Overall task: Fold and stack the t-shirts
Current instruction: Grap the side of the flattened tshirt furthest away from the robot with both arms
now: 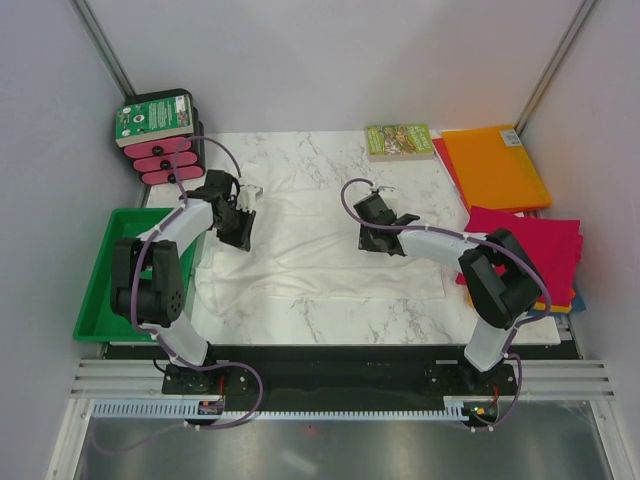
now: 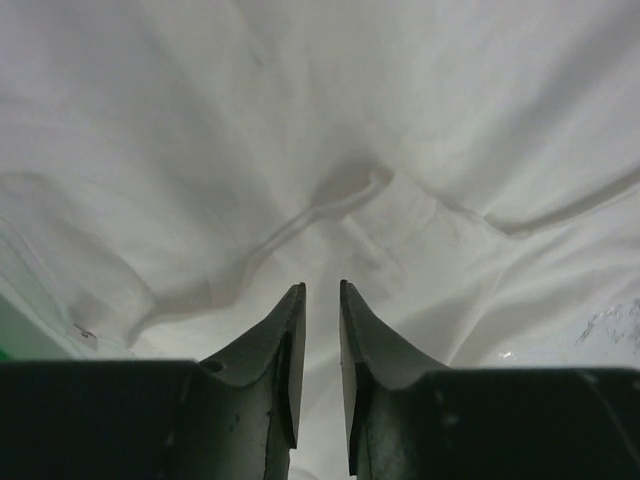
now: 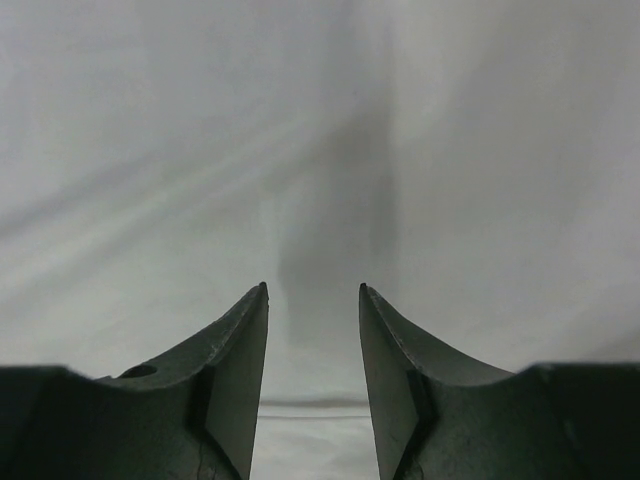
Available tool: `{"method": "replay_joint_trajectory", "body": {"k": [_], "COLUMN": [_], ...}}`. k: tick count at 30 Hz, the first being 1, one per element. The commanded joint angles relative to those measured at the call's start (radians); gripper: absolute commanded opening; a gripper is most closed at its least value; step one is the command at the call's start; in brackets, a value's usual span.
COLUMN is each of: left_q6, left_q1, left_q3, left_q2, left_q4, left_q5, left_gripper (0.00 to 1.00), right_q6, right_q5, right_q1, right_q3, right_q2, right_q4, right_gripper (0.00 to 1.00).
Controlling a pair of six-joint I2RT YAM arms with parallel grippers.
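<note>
The thin white t-shirt [image 1: 320, 255] lies spread and wrinkled across the middle of the marble table. My left gripper [image 1: 240, 238] hovers over its left part, jaws a narrow gap apart and holding nothing. The left wrist view shows that gripper [image 2: 322, 288] just short of a raised wrinkle in the shirt. My right gripper [image 1: 372, 243] is over the shirt's right part, open and empty. In the right wrist view it [image 3: 312, 288] is above smooth white cloth [image 3: 320, 150]. A folded orange shirt [image 1: 495, 165] and a folded magenta shirt [image 1: 530, 245] lie at the right, with a blue edge [image 1: 578, 300] under the magenta one.
A small green-covered book [image 1: 398, 140] lies at the table's back edge. A green tray [image 1: 100, 290] sits off the left side. A black and pink rack [image 1: 165, 160] with another green book on it stands at the back left. White walls close in the sides.
</note>
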Motion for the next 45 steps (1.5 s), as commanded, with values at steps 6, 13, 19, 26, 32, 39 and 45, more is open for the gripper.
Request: {"method": "replay_joint_trajectory", "body": {"k": [6,13,19,26,32,39,45], "left_q6": [0.137,0.194,0.253,0.287,0.199,0.023,-0.036], "left_q1": [-0.008,-0.014,-0.016,-0.016,-0.005,-0.002,-0.002], "left_q3": [-0.050,-0.195,-0.320,-0.314,-0.069,0.159,0.271], "left_q2": [0.018,0.004,-0.118,-0.206,-0.260,-0.036,0.197], "left_q4": [-0.225,-0.302,-0.337,-0.383,-0.309,-0.234,-0.191], "left_q5": [-0.006,-0.007,-0.020,-0.009,0.006,0.077,0.071], "left_gripper": [0.23,0.22,0.22,0.22,0.26,0.25,0.22], "right_q6": [0.086,0.151,0.210,0.218,0.018,-0.038,-0.026], "right_q5": [-0.041,-0.051,-0.046,-0.002,0.178,0.118,0.080], "right_q1": [0.000,0.032,0.071,0.092,0.034,-0.182,-0.253], "right_q3": [-0.104,-0.268,-0.394,-0.419,-0.061,0.214,0.247], "right_q2": [0.020,-0.088,-0.223,-0.326,-0.308,-0.081,0.077], "right_q4": [-0.002,-0.014,-0.048,-0.098,-0.198,-0.261,-0.252], "right_gripper": [0.48,0.48,0.48,0.49,0.54,0.55,0.51]}}
